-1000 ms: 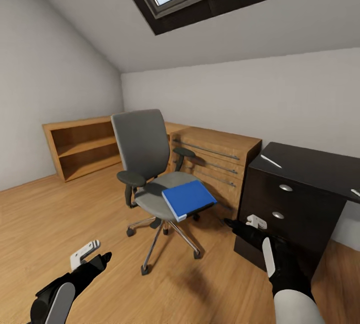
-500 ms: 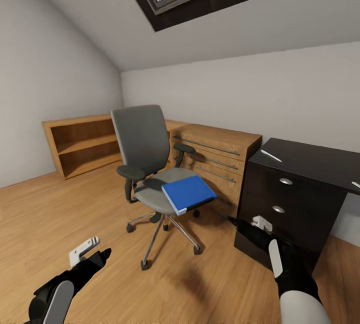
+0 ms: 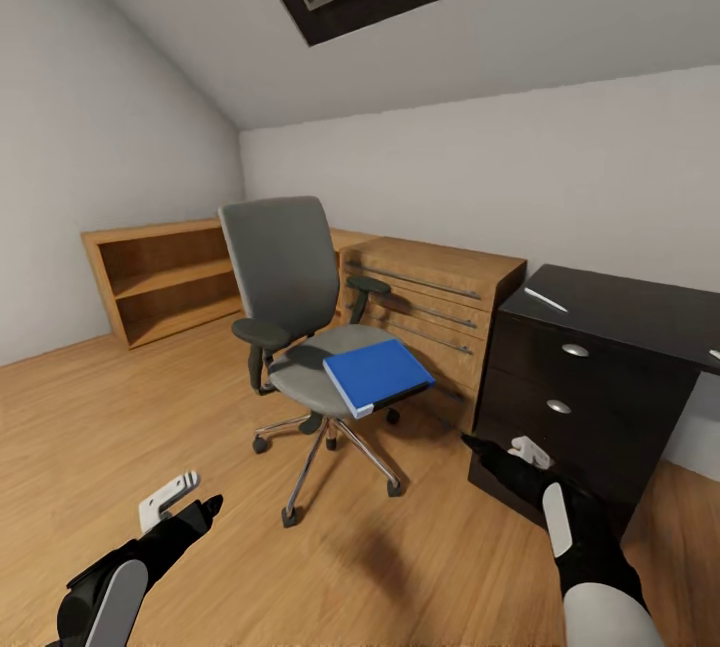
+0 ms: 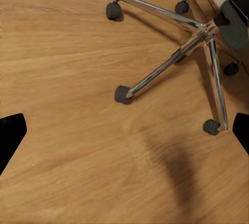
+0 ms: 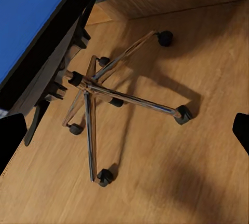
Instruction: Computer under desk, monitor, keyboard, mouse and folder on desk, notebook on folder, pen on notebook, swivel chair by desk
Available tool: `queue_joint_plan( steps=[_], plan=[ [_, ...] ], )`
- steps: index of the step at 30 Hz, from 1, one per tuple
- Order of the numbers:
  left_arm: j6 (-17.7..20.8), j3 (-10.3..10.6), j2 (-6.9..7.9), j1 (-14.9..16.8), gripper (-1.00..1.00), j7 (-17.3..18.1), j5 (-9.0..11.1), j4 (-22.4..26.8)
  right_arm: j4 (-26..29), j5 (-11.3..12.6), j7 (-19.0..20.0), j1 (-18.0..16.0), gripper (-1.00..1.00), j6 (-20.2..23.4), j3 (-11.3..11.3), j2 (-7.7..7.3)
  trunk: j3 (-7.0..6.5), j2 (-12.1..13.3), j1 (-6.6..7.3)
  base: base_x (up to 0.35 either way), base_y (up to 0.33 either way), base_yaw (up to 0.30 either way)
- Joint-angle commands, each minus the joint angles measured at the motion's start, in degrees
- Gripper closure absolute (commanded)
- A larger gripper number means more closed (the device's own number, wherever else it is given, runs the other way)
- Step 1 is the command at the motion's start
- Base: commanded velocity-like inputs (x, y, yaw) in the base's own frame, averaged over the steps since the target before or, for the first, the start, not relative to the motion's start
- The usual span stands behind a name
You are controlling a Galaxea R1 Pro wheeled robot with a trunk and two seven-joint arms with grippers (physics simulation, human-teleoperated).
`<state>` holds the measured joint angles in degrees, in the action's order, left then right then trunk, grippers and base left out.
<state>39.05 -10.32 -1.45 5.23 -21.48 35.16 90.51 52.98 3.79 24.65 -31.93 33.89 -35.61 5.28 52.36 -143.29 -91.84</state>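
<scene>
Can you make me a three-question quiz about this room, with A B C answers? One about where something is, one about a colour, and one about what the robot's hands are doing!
1. Where is the folder?
A. On the floor
B. On the seat of the swivel chair
C. On the black cabinet

2. What colour is the folder?
A. Blue
B. Red
C. Green

3. What are the left gripper and right gripper doing?
A. Both carry a book
B. One is pulling a drawer
C. Both are empty with jaws open

Answers:
1. B, the head view shows it lying flat on the grey seat, its near corner sticking out past the edge.
2. A, its cover is bright blue in the head view and the right wrist view.
3. C, each wrist view shows the fingertips far apart with nothing but wooden floor and chair legs between them.
</scene>
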Motion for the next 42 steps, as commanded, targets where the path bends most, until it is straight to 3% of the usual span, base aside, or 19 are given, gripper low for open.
queue_joint_plan(
  steps=[1, 16, 26, 34, 39, 42],
  plan=[
    [0.22, -0.06, -0.04, 0.04, -1.00, -0.47, 0.61, 0.06, -0.05, 1.00, 0.07, -0.06, -1.00, 0.48, -0.34, 0.00, 0.06, -0.03, 0.01, 0.000, 0.000, 0.000],
    [0.25, -0.05, -0.04, 0.04, -1.00, -0.49, 0.62, -0.11, -0.18, 6.58, -0.02, -0.06, -1.00, 1.19, -0.46, -0.22, 0.06, -0.03, 0.01, 0.000, 0.000, 0.000],
    [0.32, -0.05, -0.03, 0.04, -1.00, -0.50, 0.63, -0.17, -0.25, 7.07, -0.33, -0.06, -1.00, 0.80, -0.45, -0.83, 0.06, -0.03, 0.01, 0.000, 0.000, 0.000],
    [0.32, -0.03, -0.04, 0.04, -1.00, -0.50, 0.64, -0.24, -0.32, 7.92, -0.64, -0.06, -1.00, -2.43, -0.62, -0.72, 0.06, -0.03, 0.01, 0.000, 0.000, 0.000],
    [0.32, -0.02, -0.04, 0.04, -1.00, -0.50, 0.67, -0.24, -1.57, 12.96, -0.65, -0.06, -1.00, -3.33, -0.65, -0.95, 0.06, -0.03, 0.01, 0.000, 0.000, 0.000],
    [0.32, -0.01, -0.04, 0.04, -1.00, -0.50, 0.69, -0.25, -4.95, 19.71, -0.65, -0.09, -1.00, -3.69, -0.52, -1.57, 0.06, -0.03, 0.01, 0.000, 0.000, 0.000]
  ],
)
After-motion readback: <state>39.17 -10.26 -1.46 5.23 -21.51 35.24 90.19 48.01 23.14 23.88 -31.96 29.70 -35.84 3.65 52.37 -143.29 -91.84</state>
